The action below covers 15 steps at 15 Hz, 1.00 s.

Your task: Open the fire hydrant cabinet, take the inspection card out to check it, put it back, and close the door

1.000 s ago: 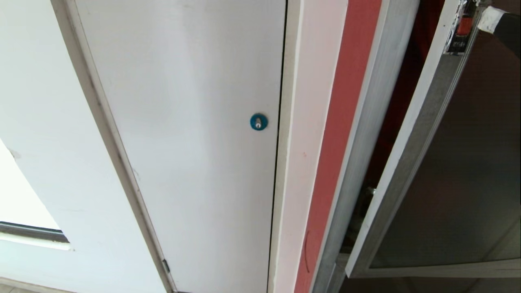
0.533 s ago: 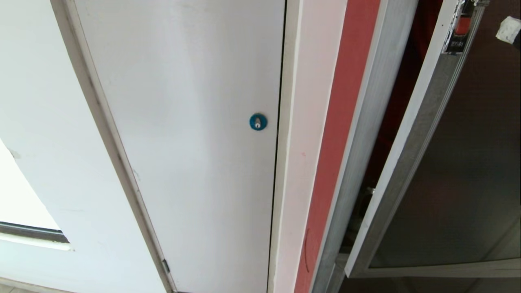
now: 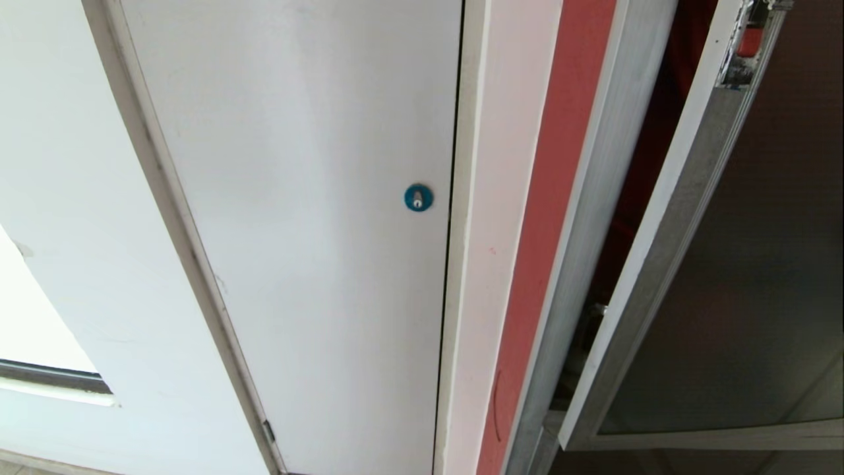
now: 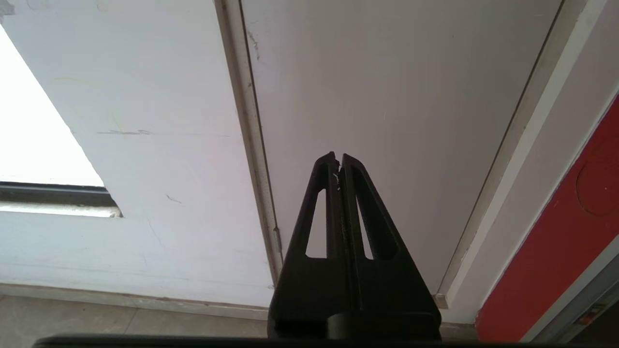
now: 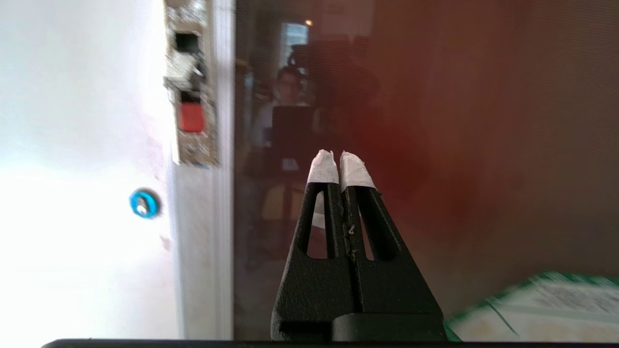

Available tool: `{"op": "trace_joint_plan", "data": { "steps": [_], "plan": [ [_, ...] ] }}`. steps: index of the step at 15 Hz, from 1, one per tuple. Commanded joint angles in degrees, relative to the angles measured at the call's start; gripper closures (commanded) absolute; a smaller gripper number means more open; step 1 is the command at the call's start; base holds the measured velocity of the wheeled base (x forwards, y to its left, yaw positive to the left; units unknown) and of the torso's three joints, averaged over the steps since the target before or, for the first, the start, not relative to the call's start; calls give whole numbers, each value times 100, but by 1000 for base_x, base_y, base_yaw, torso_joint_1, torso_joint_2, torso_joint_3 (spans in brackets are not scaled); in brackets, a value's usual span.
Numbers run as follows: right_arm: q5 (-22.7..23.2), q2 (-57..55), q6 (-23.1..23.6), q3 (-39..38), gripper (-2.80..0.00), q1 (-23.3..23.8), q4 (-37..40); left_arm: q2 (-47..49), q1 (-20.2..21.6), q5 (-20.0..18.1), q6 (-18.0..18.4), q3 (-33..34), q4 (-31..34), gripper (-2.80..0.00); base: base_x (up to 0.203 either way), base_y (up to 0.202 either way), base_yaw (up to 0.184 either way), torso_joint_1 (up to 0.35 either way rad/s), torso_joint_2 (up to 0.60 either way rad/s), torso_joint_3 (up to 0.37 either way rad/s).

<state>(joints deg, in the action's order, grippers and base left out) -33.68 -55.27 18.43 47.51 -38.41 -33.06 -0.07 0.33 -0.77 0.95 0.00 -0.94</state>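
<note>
The fire hydrant cabinet (image 3: 593, 198) shows its brushed-silver frame at the right of the head view. Its door (image 3: 758, 264), dark glass in a silver frame, stands ajar, with a dark red gap behind its edge. A small red latch (image 3: 748, 43) sits high on the door frame. My right gripper (image 5: 340, 162), tips wrapped in white tape, is shut on nothing. It faces the door's glass (image 5: 435, 121), beside the latch (image 5: 192, 117). My left gripper (image 4: 338, 157) is shut and parked low before the white panel. The inspection card is out of view.
A plain white panel (image 3: 297, 198) with a blue round lock (image 3: 419, 197) fills the left, with a red strip (image 3: 547, 198) between it and the cabinet. A green-bordered sticker (image 5: 546, 299) lies on the glass near my right gripper. A person's reflection shows in the glass.
The white-taped tip of my right gripper, at the head view's top right before, has slid off to the right and out of that view. The door still stands ajar.
</note>
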Motion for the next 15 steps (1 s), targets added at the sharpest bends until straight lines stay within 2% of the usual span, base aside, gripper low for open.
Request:
{"op": "trace_joint_plan", "data": {
  "steps": [1,4,7,13,15],
  "plan": [
    [-64,328,11,-48,0,0,84,7,2,-2,2,41,-3,0,0,0,0,0,0,0],
    [-138,694,11,-186,0,64,397,7,2,-2,2,35,-3,0,0,0,0,0,0,0],
    [-129,900,11,-278,0,461,448,7,2,-2,2,44,-3,0,0,0,0,0,0,0],
    [-138,1524,-31,-659,0,1592,457,-1,2,-2,2,35,-3,0,0,0,0,0,0,0],
    [-174,1834,-26,-699,0,2102,693,-1,2,-2,2,35,-3,0,0,0,0,0,0,0]
  ]
}}
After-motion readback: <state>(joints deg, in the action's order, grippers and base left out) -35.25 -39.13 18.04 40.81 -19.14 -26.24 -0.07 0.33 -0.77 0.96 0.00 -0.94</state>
